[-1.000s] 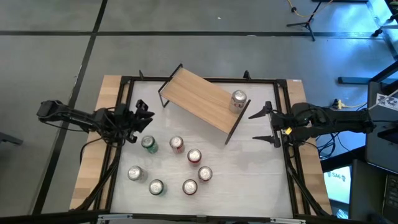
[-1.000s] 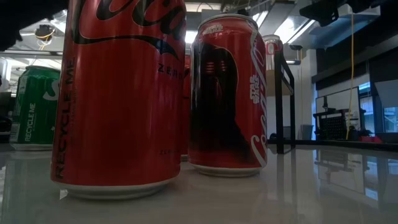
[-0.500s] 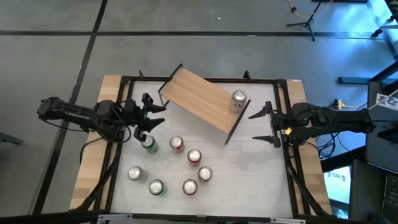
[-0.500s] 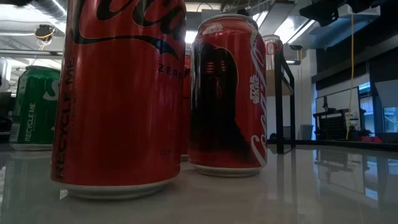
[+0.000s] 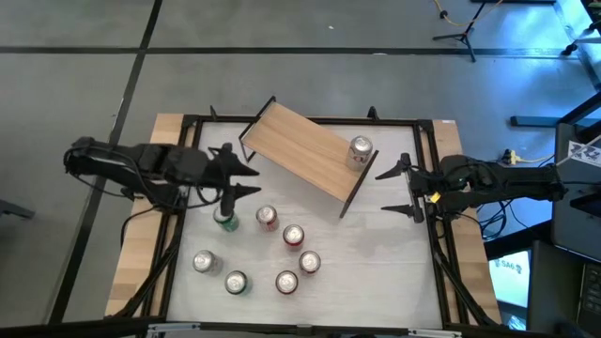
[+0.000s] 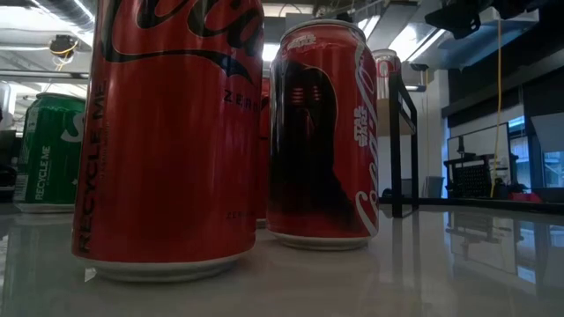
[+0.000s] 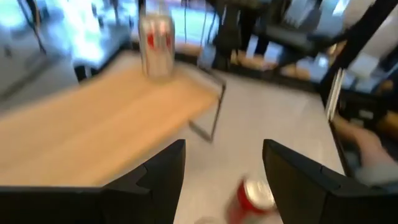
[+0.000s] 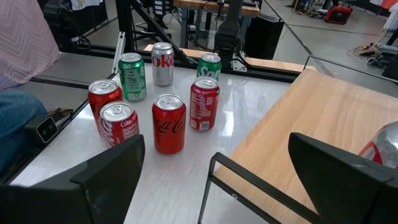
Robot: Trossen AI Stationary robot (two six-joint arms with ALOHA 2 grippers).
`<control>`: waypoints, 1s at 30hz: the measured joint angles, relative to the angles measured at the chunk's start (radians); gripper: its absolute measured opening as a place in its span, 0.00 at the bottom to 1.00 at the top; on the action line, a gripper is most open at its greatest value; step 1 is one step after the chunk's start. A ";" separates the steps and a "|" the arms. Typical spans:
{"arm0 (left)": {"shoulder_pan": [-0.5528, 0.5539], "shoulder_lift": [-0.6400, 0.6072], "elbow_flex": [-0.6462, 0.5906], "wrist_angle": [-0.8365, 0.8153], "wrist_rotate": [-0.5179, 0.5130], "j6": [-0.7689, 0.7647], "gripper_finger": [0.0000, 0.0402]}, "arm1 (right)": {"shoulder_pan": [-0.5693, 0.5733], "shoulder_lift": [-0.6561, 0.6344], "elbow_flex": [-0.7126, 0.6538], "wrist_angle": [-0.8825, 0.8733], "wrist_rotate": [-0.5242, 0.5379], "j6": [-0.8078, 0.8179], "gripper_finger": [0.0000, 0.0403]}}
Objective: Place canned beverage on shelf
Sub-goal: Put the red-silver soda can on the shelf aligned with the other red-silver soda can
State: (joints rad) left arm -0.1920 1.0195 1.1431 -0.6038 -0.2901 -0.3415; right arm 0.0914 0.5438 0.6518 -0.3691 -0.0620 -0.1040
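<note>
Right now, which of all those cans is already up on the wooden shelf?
The silver and red can at the right end of the shelf. It alone stands on the board; the other seven cans stand on the white table.

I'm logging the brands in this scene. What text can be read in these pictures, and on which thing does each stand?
"ZERO" and "RECYCLE ME": nearest red can.
"RECYCLE ME": green can.
"Coca-Cola" script: dark-printed red can.
"oke": silver can.
"Coca-Cola" script: front red can.
Small print on the cans: too small to read.
</note>
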 joint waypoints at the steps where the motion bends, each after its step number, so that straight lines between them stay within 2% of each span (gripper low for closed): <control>1: -0.011 0.013 0.011 -0.028 0.003 -0.028 0.51 | 0.000 0.000 0.000 0.000 0.000 0.000 0.97; 8: -0.083 0.043 0.032 -0.153 0.154 -0.296 0.51 | 0.000 0.000 0.000 0.000 -0.001 0.002 0.97; 16: -0.189 0.042 0.032 -0.326 0.236 -0.608 0.51 | 0.000 0.000 0.000 0.000 -0.001 0.002 0.97; 21: -0.232 0.042 0.032 -0.338 0.296 -0.646 0.51 | 0.000 0.000 0.000 0.001 -0.002 0.002 0.97; 30: -0.250 0.042 0.032 -0.337 0.300 -0.651 0.51 | 0.000 0.000 0.000 0.001 -0.002 0.002 0.97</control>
State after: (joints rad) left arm -0.4423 1.0618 1.1748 -0.9413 0.0101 -0.9930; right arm 0.0914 0.5438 0.6518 -0.3683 -0.0635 -0.1017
